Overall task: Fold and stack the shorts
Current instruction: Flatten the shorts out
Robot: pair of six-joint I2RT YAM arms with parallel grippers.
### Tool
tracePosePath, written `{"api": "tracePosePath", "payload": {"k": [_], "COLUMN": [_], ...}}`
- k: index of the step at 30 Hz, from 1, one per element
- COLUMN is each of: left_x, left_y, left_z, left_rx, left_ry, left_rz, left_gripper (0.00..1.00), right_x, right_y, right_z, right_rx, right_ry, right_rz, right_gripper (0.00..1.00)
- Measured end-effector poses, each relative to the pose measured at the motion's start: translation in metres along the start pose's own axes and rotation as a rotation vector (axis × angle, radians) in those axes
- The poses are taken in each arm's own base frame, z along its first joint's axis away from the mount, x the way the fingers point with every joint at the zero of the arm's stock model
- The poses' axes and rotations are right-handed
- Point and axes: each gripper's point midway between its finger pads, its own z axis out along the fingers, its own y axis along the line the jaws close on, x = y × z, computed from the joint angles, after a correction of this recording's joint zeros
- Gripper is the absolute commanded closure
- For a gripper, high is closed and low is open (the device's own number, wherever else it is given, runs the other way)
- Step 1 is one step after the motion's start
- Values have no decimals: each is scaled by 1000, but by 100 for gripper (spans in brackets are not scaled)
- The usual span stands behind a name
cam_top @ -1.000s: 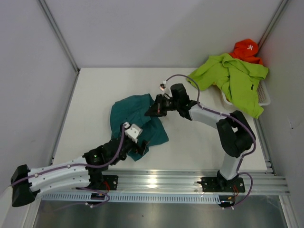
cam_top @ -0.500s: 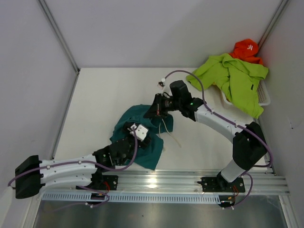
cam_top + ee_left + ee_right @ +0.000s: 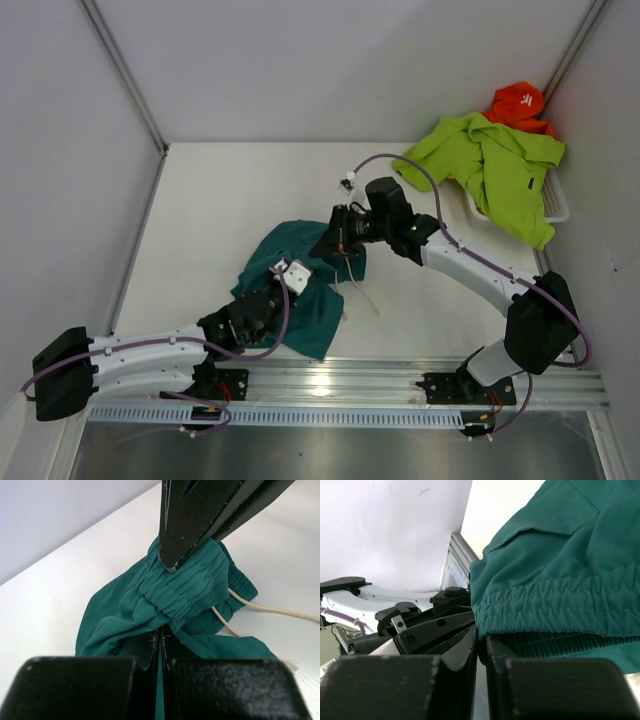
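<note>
Now left gripper (image 3: 159, 641) has snapped shut from wide open, pinching fold at waistband of soft teal fabric shorts with white drawstring (image 3: 318, 305), bunched at centre of frame; right gripper (image 3: 335, 240) at elastic waistband, fingers nearly together, grip unclear; likely handover before spreading flat; lime green shorts (image 3: 490, 170) upper right, draped over white plastic basket (image 3: 556, 208).

Teal shorts (image 3: 322, 312), basket (image 3: 556, 207) on white table (image 3: 215, 195)
</note>
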Motion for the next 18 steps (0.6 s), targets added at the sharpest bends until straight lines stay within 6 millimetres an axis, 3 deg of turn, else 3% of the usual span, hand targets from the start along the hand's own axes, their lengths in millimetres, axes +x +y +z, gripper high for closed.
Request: {"api": "tracePosePath", "payload": {"k": [3,4,6,9,14,18], "left_x": [0,1,2,6,2,-4], "left_y": [-5,-6,-7,-2,20,29], "left_z": [0,0,-1,-7,-14,-18], "left_rx": [28,34,40,36,-22,-49], "left_ry": [-4,-4,-8,-23,-65,-91], "left_rz": [-6,-7,-14,-39,-119,-152], "left_gripper": [100,100,100,100,100,100], "right_x": [2,1,1,-4,-19,-13], "right_y": [-4,-7,-16,-38,-75,-104], "right_z": [-3,-5,-9,-22,-55,-67], "right_rx": [-4,-4,5,58,215,342], "right_ry": [-4,-8,-23,-73,-219,-276], "right_rz": [11,16,19,23,-10,-53], "right_gripper": [47,27,14,13,19,18]}}
